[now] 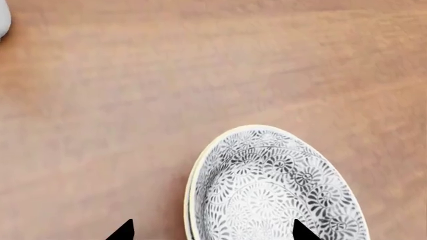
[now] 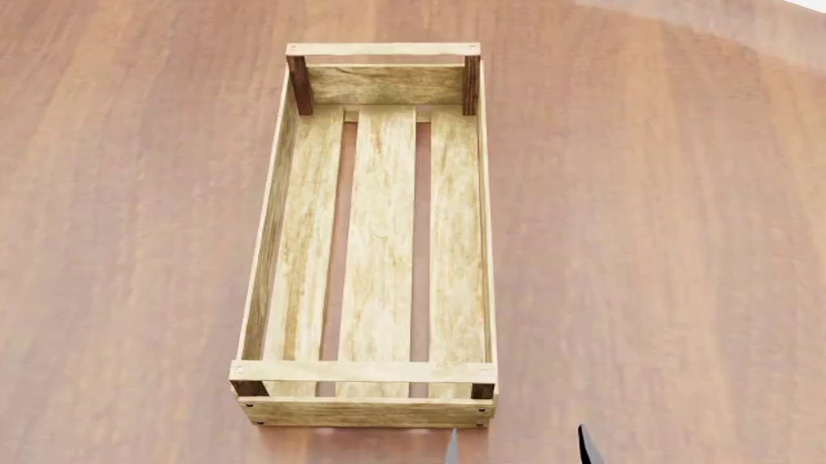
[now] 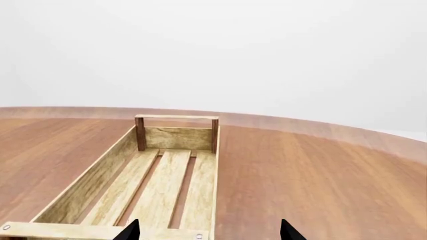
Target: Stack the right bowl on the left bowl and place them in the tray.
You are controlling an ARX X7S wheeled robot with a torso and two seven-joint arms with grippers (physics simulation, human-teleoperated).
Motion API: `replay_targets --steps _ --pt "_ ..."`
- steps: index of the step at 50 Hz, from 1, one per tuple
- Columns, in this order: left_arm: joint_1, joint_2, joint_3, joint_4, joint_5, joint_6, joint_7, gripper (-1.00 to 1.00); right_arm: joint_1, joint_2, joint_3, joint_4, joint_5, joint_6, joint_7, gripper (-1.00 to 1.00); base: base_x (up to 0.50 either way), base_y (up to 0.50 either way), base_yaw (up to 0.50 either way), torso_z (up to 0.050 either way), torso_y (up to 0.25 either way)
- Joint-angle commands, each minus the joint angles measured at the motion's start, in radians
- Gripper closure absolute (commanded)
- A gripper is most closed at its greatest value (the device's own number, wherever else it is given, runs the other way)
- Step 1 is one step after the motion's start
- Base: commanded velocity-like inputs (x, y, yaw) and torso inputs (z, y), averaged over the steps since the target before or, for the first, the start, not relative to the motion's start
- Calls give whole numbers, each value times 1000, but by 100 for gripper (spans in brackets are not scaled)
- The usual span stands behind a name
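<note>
The wooden table [image 2: 671,242] fills nearly everything, a broad reddish-brown surface with long grain, and its curved far edge shows against a pale blank background in the right wrist view. On it lies the tray [image 2: 274,213], a long light-wood crate set lengthwise away from the robot, with three floor slats, low plank sides and dark corner posts; it holds nothing, and dark gaps show between the slats. The right wrist camera looks along the tray [image 3: 93,175] from its near end toward the far end wall. A single bowl appears only in the left wrist view: a shallow one patterned in grey and white flowers, with a cream rim, and it rests on the bare table, not in the tray. I cannot place the bowl relative to the tray, since no view shows both. The left gripper [image 1: 212,231] shows only as two dark fingertips standing wide apart, one over the bowl and one over bare table, released and gripping nothing. The right gripper [image 3: 210,231] likewise has its two dark tips spread, empty, above the tray's near end; in the head view those tips [image 2: 516,447] poke in just near and right of the tray's near right corner.
</note>
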Motion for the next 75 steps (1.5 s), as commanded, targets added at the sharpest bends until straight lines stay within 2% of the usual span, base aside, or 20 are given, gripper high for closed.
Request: replay_targets --steps 1,33,34,50,54,60,64,70,75 --pt "-8 21 -11 -51 35 9 21 -100 -1 -18 14 5 -25 1 -21 -100 0 0 0 0 0" --pt "-30 14 -9 -172 61 52 68 -100 -2 -15 5 0 -29 6 -13 -100 0 0 0 0 -1" --pt "-29 14 -9 -171 61 52 68 100 -2 -14 4 -3 -30 8 -12 -100 0 0 0 0 0" --pt "-25 14 2 -145 72 64 80 100 0 -13 -4 -7 -36 15 -10 -100 0 0 0 0 -2" --pt "-2 19 34 -39 100 80 84 100 2 -13 -6 -8 -34 18 -11 -100 0 0 0 0 0" --pt "36 13 107 174 162 98 73 100 6 -13 -6 -1 -30 13 -14 -100 0 0 0 0 0" --pt "54 -15 203 359 253 113 59 100 5 -11 -2 3 -21 7 -15 -100 0 0 0 0 0" --pt "26 -33 273 449 283 87 35 100 1 -8 2 7 -11 -3 -15 -100 0 0 0 0 0" --pt "-30 -52 374 502 335 67 31 100 1 -7 6 12 -2 -14 -15 -100 0 0 0 0 0"
